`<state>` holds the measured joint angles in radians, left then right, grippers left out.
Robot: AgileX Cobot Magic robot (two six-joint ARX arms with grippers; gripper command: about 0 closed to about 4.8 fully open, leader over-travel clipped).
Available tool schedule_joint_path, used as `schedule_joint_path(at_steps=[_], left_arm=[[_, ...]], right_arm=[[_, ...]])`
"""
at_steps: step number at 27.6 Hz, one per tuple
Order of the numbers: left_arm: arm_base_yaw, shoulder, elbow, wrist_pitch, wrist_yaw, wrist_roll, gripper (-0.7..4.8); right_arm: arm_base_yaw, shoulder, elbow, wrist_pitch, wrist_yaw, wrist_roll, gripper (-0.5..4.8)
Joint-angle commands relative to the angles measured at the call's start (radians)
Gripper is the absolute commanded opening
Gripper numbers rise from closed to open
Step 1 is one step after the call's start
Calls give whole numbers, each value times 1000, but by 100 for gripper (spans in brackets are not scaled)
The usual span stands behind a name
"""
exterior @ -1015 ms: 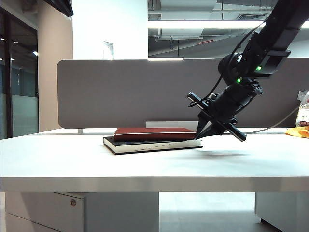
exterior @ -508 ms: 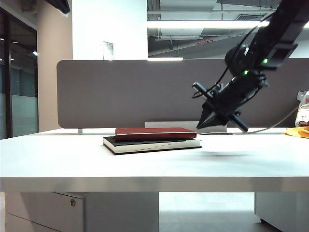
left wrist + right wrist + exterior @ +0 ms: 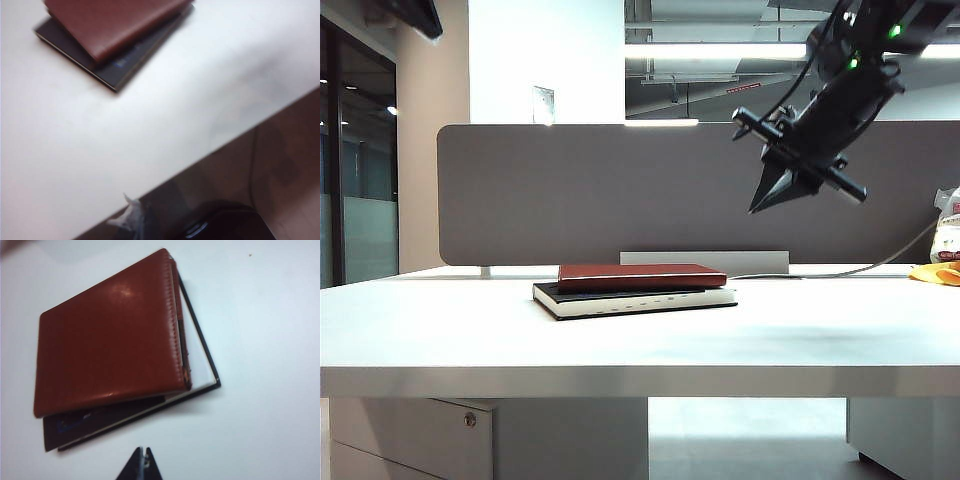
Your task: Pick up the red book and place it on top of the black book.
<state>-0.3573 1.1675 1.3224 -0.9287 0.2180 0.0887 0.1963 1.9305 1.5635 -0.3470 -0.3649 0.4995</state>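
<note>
The red book (image 3: 641,277) lies flat on top of the black book (image 3: 635,299), and both rest on the white surface (image 3: 620,340). The red cover sits slightly askew, so that a strip of the black cover and its cream page edges show along two sides (clearest in the right wrist view: red book (image 3: 107,335), black book (image 3: 65,432)). The stack lies below the right tool (image 3: 760,205) and off to its left in the exterior view, well apart from it. That tool hangs high in the air, pointing down, its two tips pressed together with nothing between them; the right wrist view shows the joined tips (image 3: 143,460) just short of the stack's edge. The left tool shows at the top left edge of the exterior view, high in the air, closed on nothing; its wrist camera looks down on the red book (image 3: 112,22) over the black book (image 3: 135,60) and the surface's edge (image 3: 210,145).
</note>
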Motion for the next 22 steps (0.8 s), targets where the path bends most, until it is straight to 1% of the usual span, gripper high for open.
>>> schedule_joint_path(at_steps=[1, 5, 8, 12, 22], left_arm=[[-1, -17, -11, 18, 76, -8, -6], [-1, -45, -11, 26, 103, -19, -6], [-1, -71, -12, 24, 101, -19, -6], [-1, -104, -16, 15, 101, -19, -6], [-1, -221, -183, 56, 101, -60, -6]], right_arm=[[0, -45, 1, -49, 8, -23, -5], [0, -95, 1, -104, 28, -45, -5], [0, -133, 0, -150, 55, -63, -5], [-1, -168, -1, -198, 66, -82, -5], [-1, -266, -3, -320, 125, -117, -5]])
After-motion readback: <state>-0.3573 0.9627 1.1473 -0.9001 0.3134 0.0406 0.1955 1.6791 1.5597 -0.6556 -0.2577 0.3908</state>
